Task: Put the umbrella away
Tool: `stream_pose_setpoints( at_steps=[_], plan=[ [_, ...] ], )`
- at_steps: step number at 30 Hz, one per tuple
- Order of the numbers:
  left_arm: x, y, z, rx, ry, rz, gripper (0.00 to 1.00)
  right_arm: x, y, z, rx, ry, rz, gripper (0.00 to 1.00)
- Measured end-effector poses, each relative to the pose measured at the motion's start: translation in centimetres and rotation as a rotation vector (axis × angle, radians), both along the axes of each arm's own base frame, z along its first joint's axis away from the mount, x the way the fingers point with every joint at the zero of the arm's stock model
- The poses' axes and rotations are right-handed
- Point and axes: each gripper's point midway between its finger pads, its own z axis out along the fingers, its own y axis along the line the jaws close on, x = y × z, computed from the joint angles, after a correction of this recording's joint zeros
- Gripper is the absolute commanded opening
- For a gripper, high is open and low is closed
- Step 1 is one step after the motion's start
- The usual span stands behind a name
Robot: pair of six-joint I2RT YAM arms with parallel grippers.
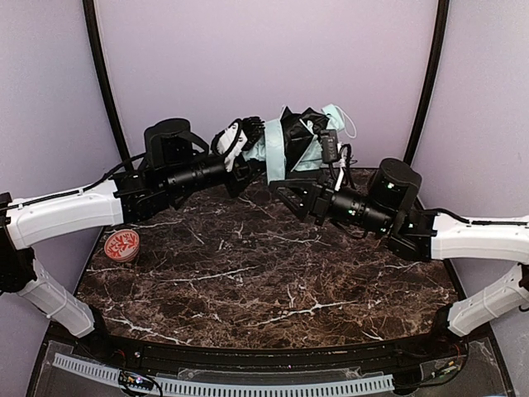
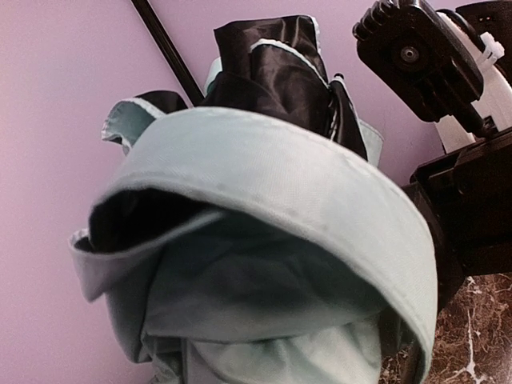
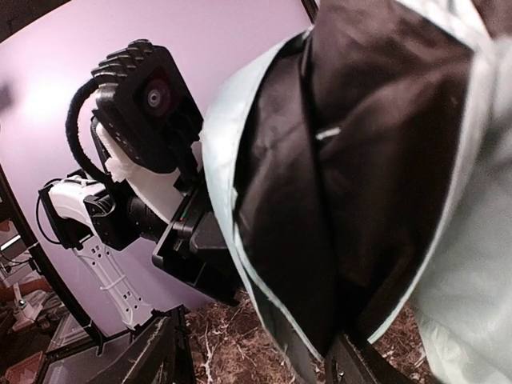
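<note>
While the left gripper (image 1: 250, 165) looks pinched on the umbrella (image 1: 289, 136), which lies crosswise at upper centre, the right gripper (image 1: 288, 192) sits just below, jaws spread.

Left wrist view is mostly the umbrella (image 2: 272, 240), mint fabric running off the bottom edge. The left gripper (image 1: 246, 165) has its fingers buried in the bundle, jaws out of sight. Over in the right wrist view, canopy spills past the top and right edges; the right gripper (image 3: 258, 332) shows only finger stubs, cut by the bottom edge. Near left, a red round tin (image 1: 121, 245) tucks under the left arm, print too small to read
</note>
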Motion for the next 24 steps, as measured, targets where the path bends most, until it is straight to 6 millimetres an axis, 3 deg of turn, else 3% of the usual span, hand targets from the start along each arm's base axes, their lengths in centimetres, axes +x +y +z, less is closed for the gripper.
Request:
stream_pose_setpoints(
  at_steps=[8, 14, 22, 24],
  plan=[
    [0.6, 0.4, 0.7, -0.014, -0.030, 0.026, 0.00, -2.0, -2.7, -2.7, -0.021, 0.051, -0.066, 0.68],
    [1.2, 0.7, 2.3, -0.046, -0.047, 0.050, 0.00, -2.2, -5.7, 0.8, 0.055, -0.010, -0.144, 0.67],
    [0.8, 0.4, 5.8, -0.124, -0.072, 0.016, 0.00, -0.6, -3.0, -0.4, 0.035, -0.030, -0.146, 0.70],
    [0.6, 0.3, 6.2, -0.132, -0.071, 0.003, 0.00, -0.1, -2.3, 0.1, 0.039, -0.040, -0.147, 0.70]
  ],
)
